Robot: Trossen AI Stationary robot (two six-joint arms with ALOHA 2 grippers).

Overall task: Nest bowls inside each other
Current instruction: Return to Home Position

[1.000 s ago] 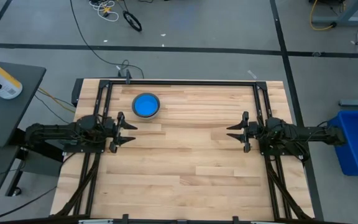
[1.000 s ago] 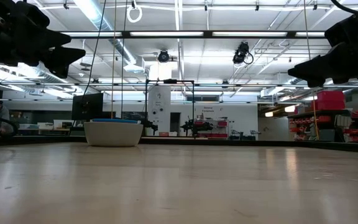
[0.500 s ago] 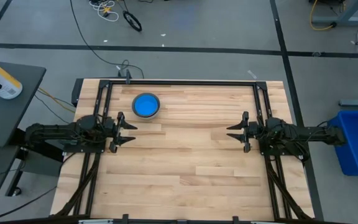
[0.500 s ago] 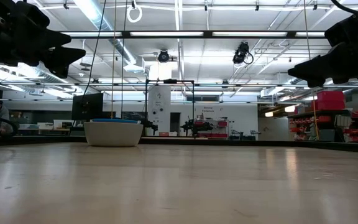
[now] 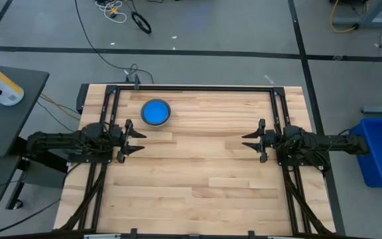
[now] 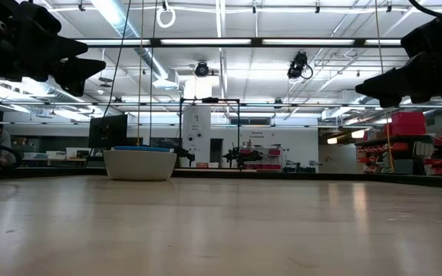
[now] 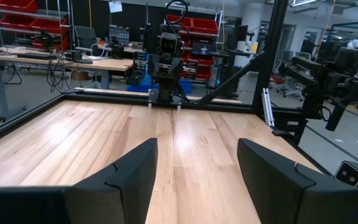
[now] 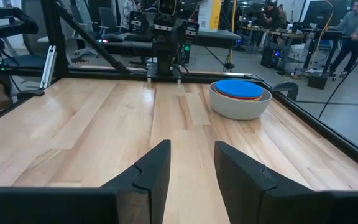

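Midway across the counter, the left tool and right tool face each other, well apart, both empty and raised off the wood. The left's fingers stand wide, and the right's are parted more narrowly. Farther back, toward the far left corner, the bowls sit nested: grey outside, a red rim showing, light blue on top.

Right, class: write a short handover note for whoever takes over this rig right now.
Left tool: open, empty, raised over the left side of the table.
Right tool: open, empty, raised over the right side.
Bowls: one nested stack on the left arm's side; grey bowl outermost, light blue bowl on top, red rim just under it; others hidden.
Done: nesting looks complete.
Left: probably only parking the arms.
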